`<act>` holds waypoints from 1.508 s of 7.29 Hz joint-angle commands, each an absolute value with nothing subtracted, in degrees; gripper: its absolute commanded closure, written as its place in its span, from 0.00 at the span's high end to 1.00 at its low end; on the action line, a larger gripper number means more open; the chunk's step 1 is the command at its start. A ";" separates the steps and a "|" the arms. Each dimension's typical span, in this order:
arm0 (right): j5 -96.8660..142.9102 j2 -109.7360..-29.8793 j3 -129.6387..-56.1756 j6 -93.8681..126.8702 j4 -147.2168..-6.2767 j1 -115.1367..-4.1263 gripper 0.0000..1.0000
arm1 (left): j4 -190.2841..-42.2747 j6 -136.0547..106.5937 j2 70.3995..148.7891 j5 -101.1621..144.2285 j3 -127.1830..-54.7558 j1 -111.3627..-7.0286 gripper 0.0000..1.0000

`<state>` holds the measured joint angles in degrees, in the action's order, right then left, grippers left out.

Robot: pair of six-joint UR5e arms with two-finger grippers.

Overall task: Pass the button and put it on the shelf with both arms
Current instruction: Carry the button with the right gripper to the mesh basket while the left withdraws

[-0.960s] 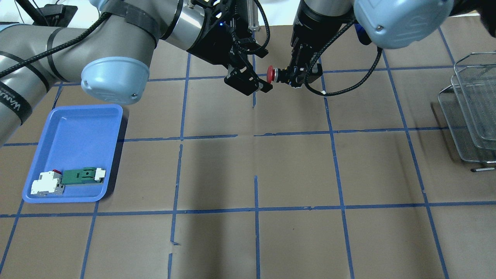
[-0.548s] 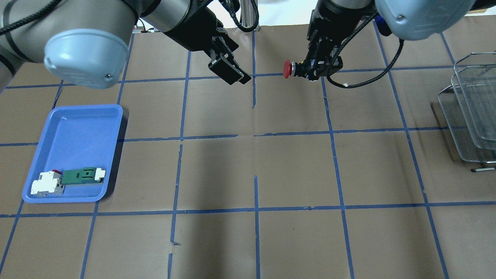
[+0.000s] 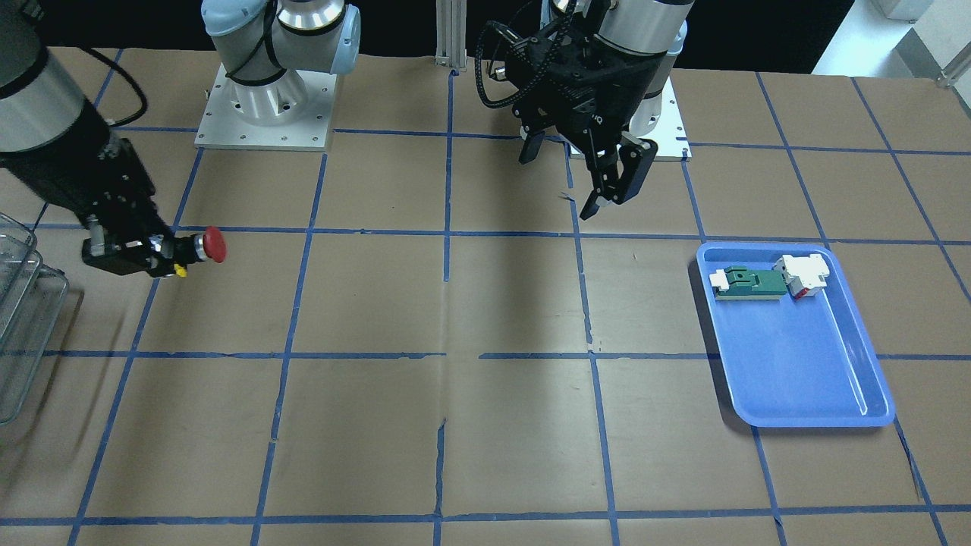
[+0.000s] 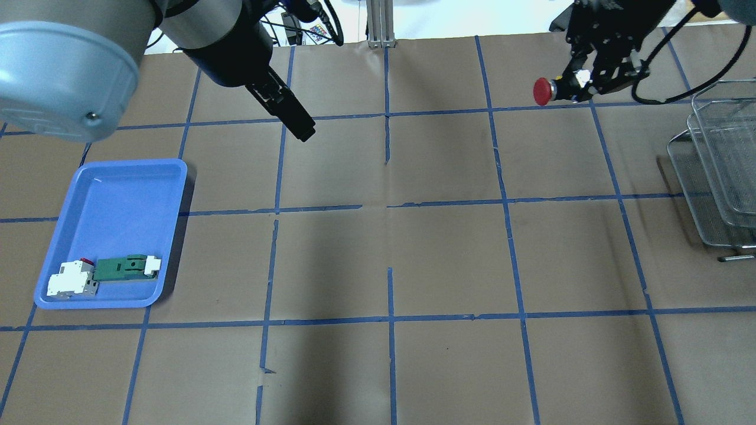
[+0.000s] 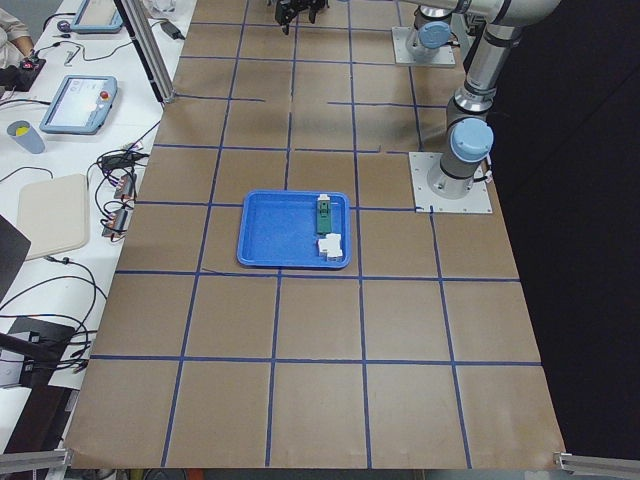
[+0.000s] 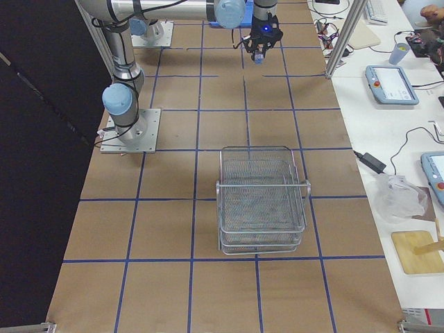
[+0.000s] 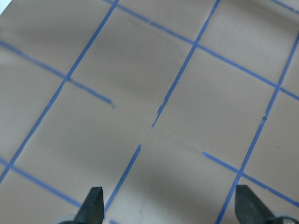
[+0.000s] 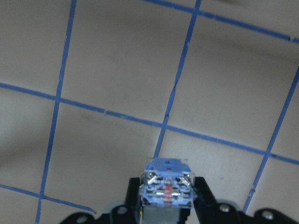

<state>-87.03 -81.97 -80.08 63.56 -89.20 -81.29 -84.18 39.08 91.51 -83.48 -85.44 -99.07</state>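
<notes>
The button shows its red cap (image 4: 542, 92) pointing sideways, held above the table at the far right. My right gripper (image 4: 582, 82) is shut on the button's body. In the front-facing view the button (image 3: 215, 244) sticks out of my right gripper (image 3: 163, 249). In the right wrist view its blue-and-white block (image 8: 167, 184) sits between the fingers. My left gripper (image 4: 301, 127) is open and empty at the far left of centre; it also shows in the front-facing view (image 3: 573, 174) and the left wrist view (image 7: 170, 207). The wire shelf (image 4: 717, 171) stands at the right edge, apart from the button.
A blue tray (image 4: 112, 195) at the left holds a green-and-white flat part (image 4: 121, 268) and a white-and-red block (image 4: 71, 278). The brown table carries blue tape lines. The shelf also shows in the exterior right view (image 6: 262, 198) and the front-facing view (image 3: 19, 303).
My right gripper has carried the button to the right, toward the shelf side. My left gripper has drawn back to the left, open and empty.
</notes>
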 commanded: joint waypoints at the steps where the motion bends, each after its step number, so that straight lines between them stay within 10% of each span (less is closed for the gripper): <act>1: -91.13 -81.91 -80.59 42.10 -89.21 -72.55 0.00 | -83.68 35.34 90.97 -87.61 -86.22 -98.09 1.00; 9: -91.23 -69.79 -80.77 -2.02 -103.53 -53.97 0.00 | -89.47 -1.82 88.42 -93.37 -87.28 -96.77 1.00; 11: -91.49 -69.00 -80.77 -1.93 -105.01 -53.96 0.24 | -93.07 -3.95 88.59 -89.23 -85.08 -93.62 1.00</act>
<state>-91.34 -69.66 -80.75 -1.83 -103.75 -54.02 -91.44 -2.61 88.54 -91.84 -86.10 -95.16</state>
